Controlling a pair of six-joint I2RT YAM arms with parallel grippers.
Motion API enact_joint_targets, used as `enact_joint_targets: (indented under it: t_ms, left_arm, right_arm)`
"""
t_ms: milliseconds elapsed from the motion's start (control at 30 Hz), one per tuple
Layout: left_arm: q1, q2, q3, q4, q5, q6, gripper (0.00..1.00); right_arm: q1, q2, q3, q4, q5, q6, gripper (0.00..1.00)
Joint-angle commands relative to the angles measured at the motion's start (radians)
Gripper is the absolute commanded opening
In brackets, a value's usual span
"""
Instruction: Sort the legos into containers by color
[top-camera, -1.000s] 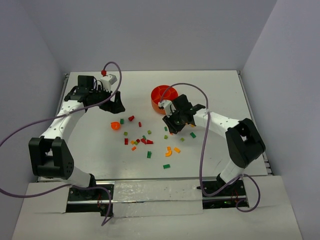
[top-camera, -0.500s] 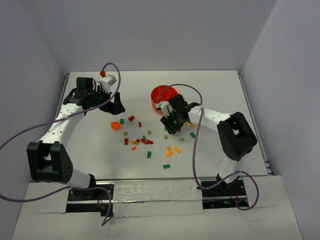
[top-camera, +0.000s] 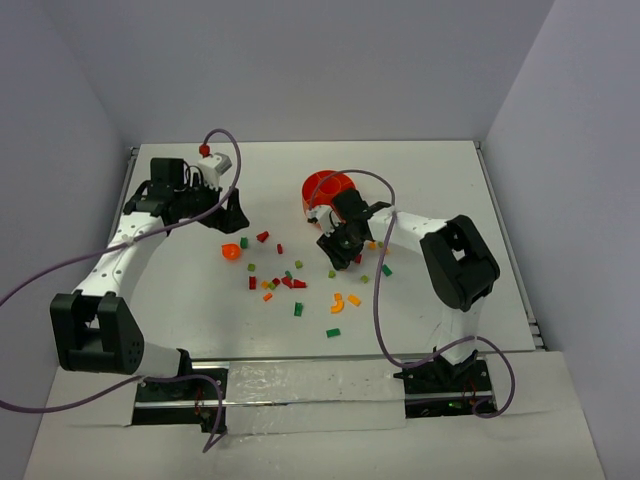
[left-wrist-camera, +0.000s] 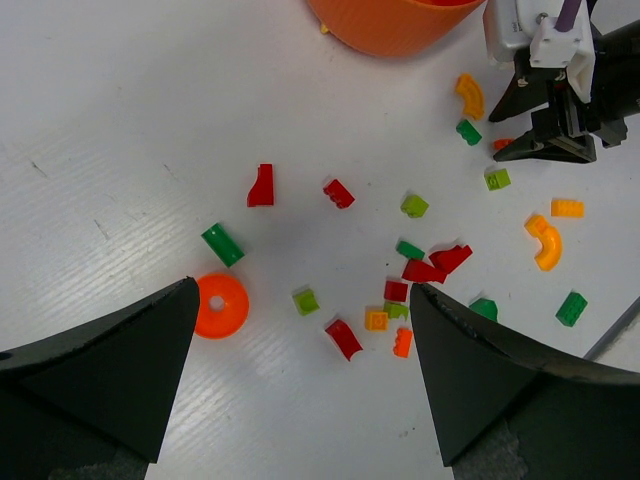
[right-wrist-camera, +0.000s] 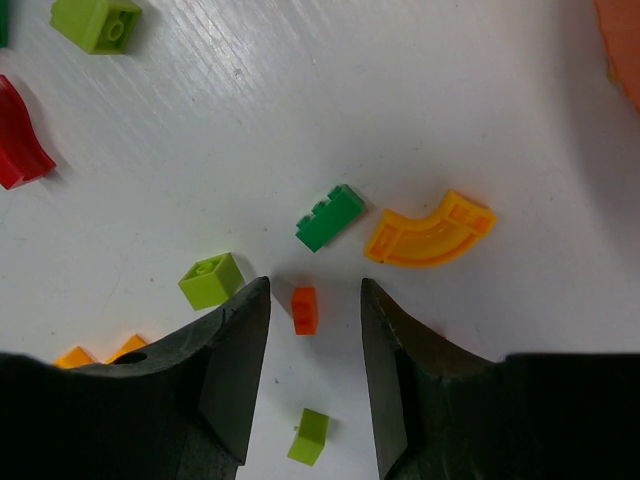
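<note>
A lab: white table (top-camera: 430, 180) inside plain walls (top-camera: 320, 70).

White table (top-camera: 430, 170) — plain grey walls (top-camera: 330, 60) on three sides, even light.

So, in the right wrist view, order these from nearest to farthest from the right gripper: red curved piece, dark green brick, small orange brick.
1. small orange brick: between the fingertips of the right gripper.
2. dark green brick: just beyond them.
3. red curved piece: far, left edge.
</note>
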Motion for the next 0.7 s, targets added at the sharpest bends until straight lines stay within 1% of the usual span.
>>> enact_joint_targets:
  t_ms: [0,300,400,433,467,500,533,567,600,667]
  left_arm:
    - [0.001,-0.042,-0.018,0.029,0.002,0.003,0.96]
    - [0.001,-0.036,-0.027,0.05,0.004,-0.004,0.96]
    - [0.001,-0.032,-0.029,0.056,0.007,-0.008,0.96]
    - [0.001,-0.035,-0.033,0.058,0.004,-0.009,0.96]
    - [0.001,-0.038,-0.039,0.062,0.001,-0.009,0.96]
    - [0.001,-0.038,-0.04,0.063,-0.003,-0.009,0.96]
    - [0.001,-0.04,-0.046,0.067,-0.008,-0.008,0.95]
    - [0.001,-0.043,-0.051,0.07,-0.012,-0.007,0.95]
    - [0.001,-0.045,-0.054,0.073,-0.015,-0.007,0.95]
    - [0.001,-0.047,-0.058,0.075,-0.013,-0.004,0.95]
  right_arm:
    - [0.003,0.024,0.032,-0.048,0.0,-0.036,0.48]
    - [0.002,0.012,0.001,-0.065,-0.013,-0.053,0.38]
    - [0.003,0.001,-0.005,-0.068,-0.019,-0.058,0.26]
    - [0.002,-0.003,-0.006,-0.068,-0.023,-0.059,0.21]
    - [0.004,-0.014,-0.005,-0.069,-0.028,-0.059,0.14]
    - [0.004,-0.014,-0.003,-0.068,-0.028,-0.059,0.14]
    - [0.004,-0.034,0.007,-0.069,-0.037,-0.057,0.07]
    - [0.003,-0.05,0.02,-0.069,-0.042,-0.053,0.02]
    - [0.002,-0.062,0.034,-0.069,-0.045,-0.048,0.0]
    - [0.001,-0.087,0.072,-0.07,-0.05,-0.032,0.0]
